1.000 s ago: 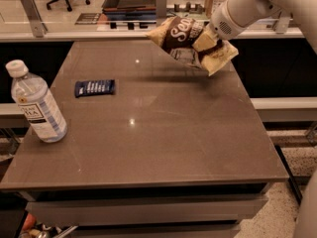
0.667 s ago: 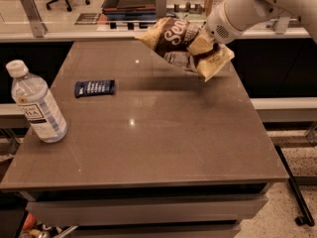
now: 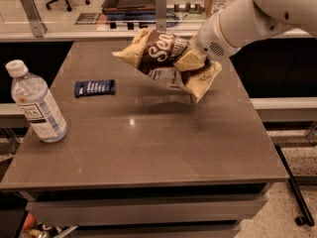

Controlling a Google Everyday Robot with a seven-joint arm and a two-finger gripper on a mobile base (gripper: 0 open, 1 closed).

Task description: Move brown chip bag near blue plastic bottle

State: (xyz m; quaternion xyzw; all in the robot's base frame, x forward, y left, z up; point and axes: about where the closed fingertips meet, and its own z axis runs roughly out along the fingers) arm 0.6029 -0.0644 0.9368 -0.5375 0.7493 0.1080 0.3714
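Note:
My gripper is shut on the brown chip bag, a crinkly bag with a dark brown centre, white script and cream-yellow ends. It holds the bag in the air above the back middle of the table. The white arm reaches in from the upper right. The blue plastic bottle, clear with a white cap and a white-and-blue label, stands upright near the table's left edge, well to the left of the bag.
A small flat dark-blue bar wrapper lies on the brown table between bottle and bag. Behind the table runs a counter with a glass rail. The table top ends at the right.
The gripper has carried the chip bag leftward and toward the front, still off the table. The bottle and wrapper have not moved.

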